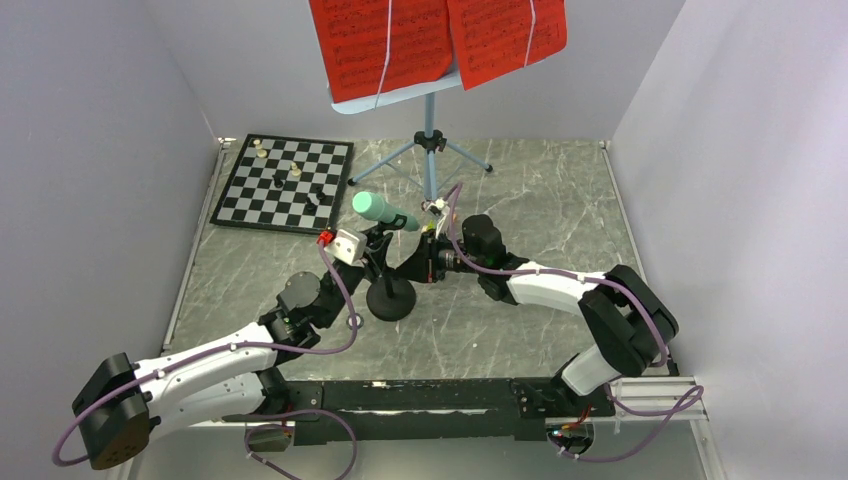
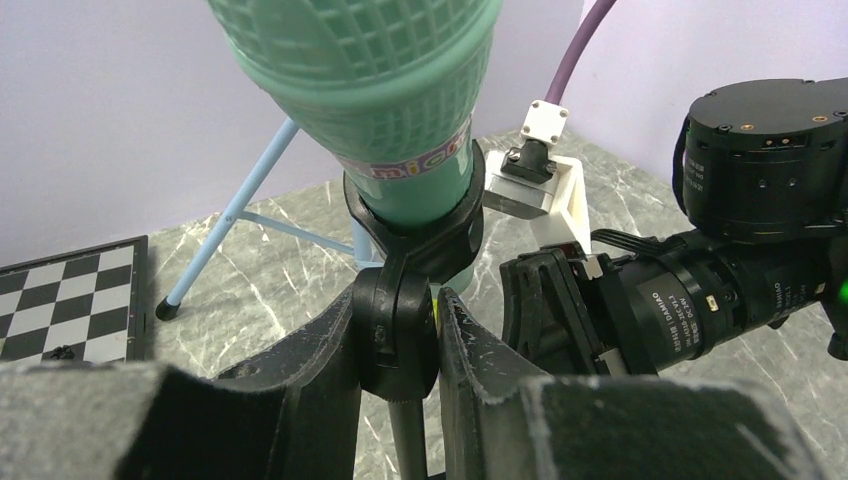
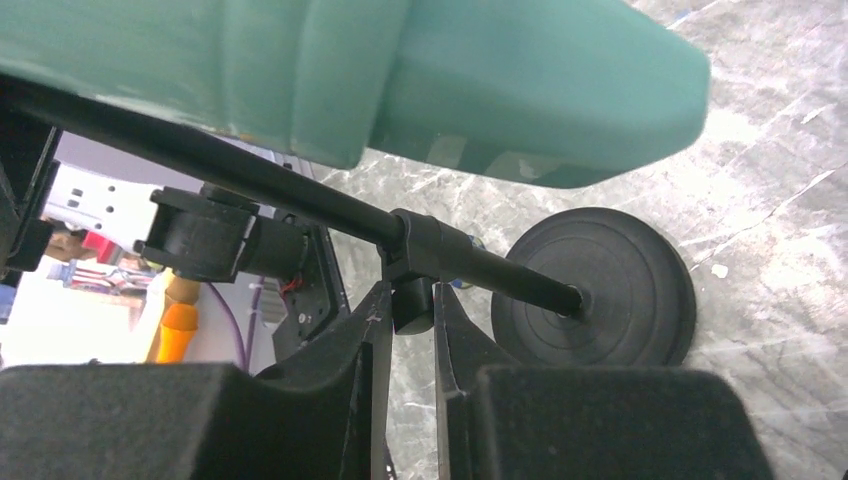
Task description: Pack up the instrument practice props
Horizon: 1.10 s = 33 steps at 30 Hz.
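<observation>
Both arms' bases sit on the black mounting rail (image 1: 430, 398) at the near edge of the grey marble-pattern table (image 1: 540, 200).

Top view: the small black round-base mic stand (image 1: 391, 300) is upright mid-table, slightly left of centre. In its clip sits the mint-green toy microphone (image 1: 381, 211), tilted, head pointing left. On the stem's left side is the left gripper (image 1: 368, 258), on its right side the right gripper (image 1: 405, 266). Both meet at the stem, but the grip detail is too small to read here. Near the far edge, centre, stands the light blue perforated music stand on tripod (image 1: 430, 140), with the red sheet-music pages (image 1: 385, 40) on its shelf. Far-left corner holds the black-and-white chessboard with pieces (image 1: 285, 185), well apart from the mic stand.

Left wrist view: left fingers (image 2: 310, 375) are clamped on the black swivel joint just under the clip, one pad each side, touching. The clip rings the microphone's handle above. The right arm's black wrist motor (image 2: 770, 150) is just beside it on the right. A blue tripod leg and a chessboard corner show behind.

Right wrist view: right fingers (image 3: 350, 370) pinch a small black knob under the collar on the stem, touching on both sides. The stem runs to the round base, flat on the table. The microphone body fills the top of frame, above the stem.
</observation>
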{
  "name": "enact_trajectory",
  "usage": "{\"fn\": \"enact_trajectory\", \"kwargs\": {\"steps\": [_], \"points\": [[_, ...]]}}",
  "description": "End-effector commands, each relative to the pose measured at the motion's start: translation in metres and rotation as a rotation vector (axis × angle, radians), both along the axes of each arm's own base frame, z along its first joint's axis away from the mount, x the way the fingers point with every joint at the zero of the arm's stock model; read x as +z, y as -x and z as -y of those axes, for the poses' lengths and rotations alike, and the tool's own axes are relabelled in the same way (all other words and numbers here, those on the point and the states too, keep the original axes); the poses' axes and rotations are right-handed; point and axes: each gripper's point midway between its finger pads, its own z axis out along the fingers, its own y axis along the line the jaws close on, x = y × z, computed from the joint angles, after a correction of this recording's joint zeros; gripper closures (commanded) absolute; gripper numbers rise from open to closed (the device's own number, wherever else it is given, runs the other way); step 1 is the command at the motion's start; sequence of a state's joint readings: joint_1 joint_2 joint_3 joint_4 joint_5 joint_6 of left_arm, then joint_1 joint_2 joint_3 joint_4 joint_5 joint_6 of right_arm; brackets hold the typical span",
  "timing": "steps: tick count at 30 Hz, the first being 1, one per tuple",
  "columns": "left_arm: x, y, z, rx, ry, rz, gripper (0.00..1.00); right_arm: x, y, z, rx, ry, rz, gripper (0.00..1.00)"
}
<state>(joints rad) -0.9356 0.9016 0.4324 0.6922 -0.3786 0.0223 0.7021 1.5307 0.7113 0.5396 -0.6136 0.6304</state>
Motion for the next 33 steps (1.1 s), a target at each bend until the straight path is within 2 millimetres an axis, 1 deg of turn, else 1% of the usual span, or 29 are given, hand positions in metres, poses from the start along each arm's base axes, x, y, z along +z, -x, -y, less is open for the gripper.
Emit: {"fn": "enact_trajectory", "kwargs": {"steps": [1, 4, 8, 12, 14, 16, 21, 24, 27, 28, 29, 30, 33], "points": [[-0.02, 0.002, 0.01, -0.035, -0.026, -0.074, 1.0, 0.002, -0.009, -0.002, -0.005, 0.03, 0.161, 1.0], [-0.022, 0.002, 0.011, -0.038, -0.029, -0.082, 1.0, 0.0, -0.009, 0.005, -0.053, 0.083, 0.269, 1.0], [-0.024, 0.001, 0.011, -0.034, -0.033, -0.091, 1.0, -0.004, -0.02, 0.015, -0.135, 0.191, 0.385, 1.0], [-0.028, 0.0, 0.012, -0.033, -0.044, -0.105, 1.0, 0.005, -0.033, 0.033, -0.26, 0.294, 0.566, 1.0], [-0.031, 0.0, 0.013, -0.034, -0.049, -0.115, 1.0, 0.009, -0.037, 0.041, -0.319, 0.365, 0.681, 1.0], [-0.035, 0.0, 0.014, -0.04, -0.051, -0.124, 1.0, 0.013, -0.037, 0.047, -0.343, 0.437, 0.794, 1.0], [-0.044, 0.002, 0.016, -0.054, -0.056, -0.147, 1.0, 0.02, -0.031, 0.055, -0.395, 0.626, 1.051, 1.0], [-0.046, 0.002, 0.019, -0.06, -0.057, -0.157, 1.0, 0.018, -0.024, 0.056, -0.419, 0.709, 1.147, 1.0], [-0.05, 0.001, 0.021, -0.062, -0.063, -0.175, 1.0, 0.01, -0.012, 0.047, -0.403, 0.799, 1.266, 1.0], [-0.053, 0.001, 0.021, -0.062, -0.062, -0.185, 1.0, 0.011, -0.01, 0.046, -0.41, 0.83, 1.312, 1.0], [-0.055, 0.001, 0.021, -0.06, -0.061, -0.193, 1.0, 0.002, -0.009, 0.045, -0.402, 0.897, 1.355, 1.0], [-0.057, 0.001, 0.022, -0.061, -0.061, -0.199, 1.0, 0.0, -0.008, 0.044, -0.402, 0.928, 1.398, 1.0], [-0.061, 0.002, 0.022, -0.063, -0.063, -0.213, 1.0, 0.001, -0.002, 0.039, -0.408, 0.967, 1.486, 1.0]]}}
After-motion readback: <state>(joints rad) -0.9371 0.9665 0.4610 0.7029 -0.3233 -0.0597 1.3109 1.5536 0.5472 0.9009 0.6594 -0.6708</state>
